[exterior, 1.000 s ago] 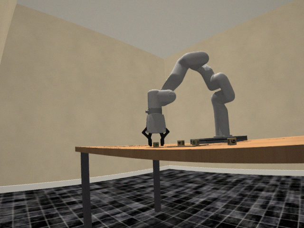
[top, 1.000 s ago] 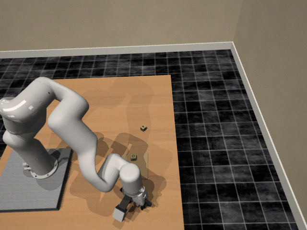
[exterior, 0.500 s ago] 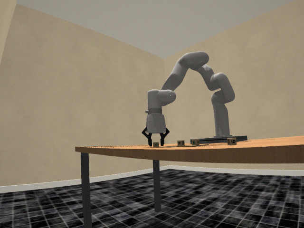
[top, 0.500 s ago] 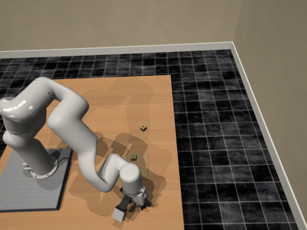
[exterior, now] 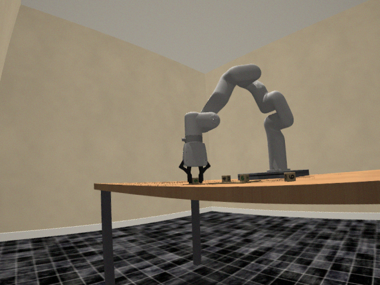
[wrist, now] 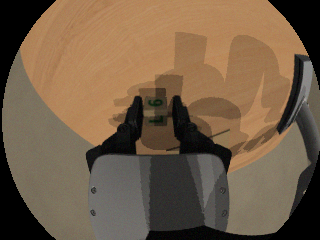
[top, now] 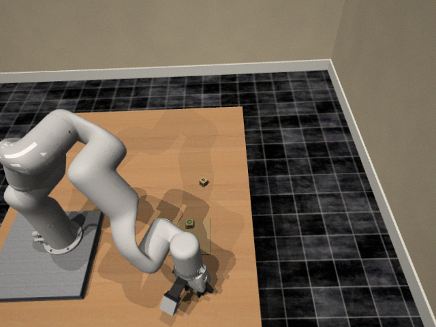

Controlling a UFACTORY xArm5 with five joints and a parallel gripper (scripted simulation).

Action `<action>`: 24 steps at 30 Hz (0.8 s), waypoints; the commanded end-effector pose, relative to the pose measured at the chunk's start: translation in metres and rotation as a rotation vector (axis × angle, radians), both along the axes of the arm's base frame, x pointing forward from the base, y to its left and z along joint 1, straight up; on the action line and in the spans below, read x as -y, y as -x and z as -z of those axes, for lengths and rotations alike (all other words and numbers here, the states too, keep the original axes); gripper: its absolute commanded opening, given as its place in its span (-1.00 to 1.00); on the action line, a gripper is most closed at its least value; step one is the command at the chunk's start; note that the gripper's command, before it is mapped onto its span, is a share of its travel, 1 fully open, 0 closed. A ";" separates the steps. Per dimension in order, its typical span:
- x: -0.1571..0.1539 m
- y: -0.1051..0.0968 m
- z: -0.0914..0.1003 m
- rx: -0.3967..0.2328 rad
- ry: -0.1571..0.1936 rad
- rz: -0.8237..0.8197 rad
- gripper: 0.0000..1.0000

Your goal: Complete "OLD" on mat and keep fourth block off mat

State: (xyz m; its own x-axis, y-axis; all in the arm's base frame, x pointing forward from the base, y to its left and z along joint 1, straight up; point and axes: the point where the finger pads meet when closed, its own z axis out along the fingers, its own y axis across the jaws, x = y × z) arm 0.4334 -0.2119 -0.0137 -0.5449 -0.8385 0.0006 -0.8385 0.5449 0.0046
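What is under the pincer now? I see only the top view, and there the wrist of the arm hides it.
Observer: In the exterior view, a small block stands between the fingers of the pincer.
Operator: Is this block lifted?
Observer: No. The exterior view shows it resting on the table, with one finger low at each side.
Operator: Which letter is on its top face?
Observer: The wrist view shows green marks like an L and a 6 or 9, but I cannot tell which is on top.
Operator: How many blocks are there in all?
Observer: The exterior view shows four along the table. Your view shows only two.
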 end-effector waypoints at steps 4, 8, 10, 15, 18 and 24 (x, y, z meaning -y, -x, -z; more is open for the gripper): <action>0.001 -0.001 -0.001 0.003 0.002 0.000 -0.16; 0.001 -0.001 -0.001 0.003 0.002 0.000 -0.57; 0.001 -0.001 -0.001 0.003 0.002 0.000 -0.57; 0.001 -0.001 -0.001 0.003 0.002 0.000 -0.57; 0.001 -0.001 -0.001 0.003 0.002 0.000 -0.57; 0.001 -0.001 -0.001 0.003 0.002 0.000 -0.57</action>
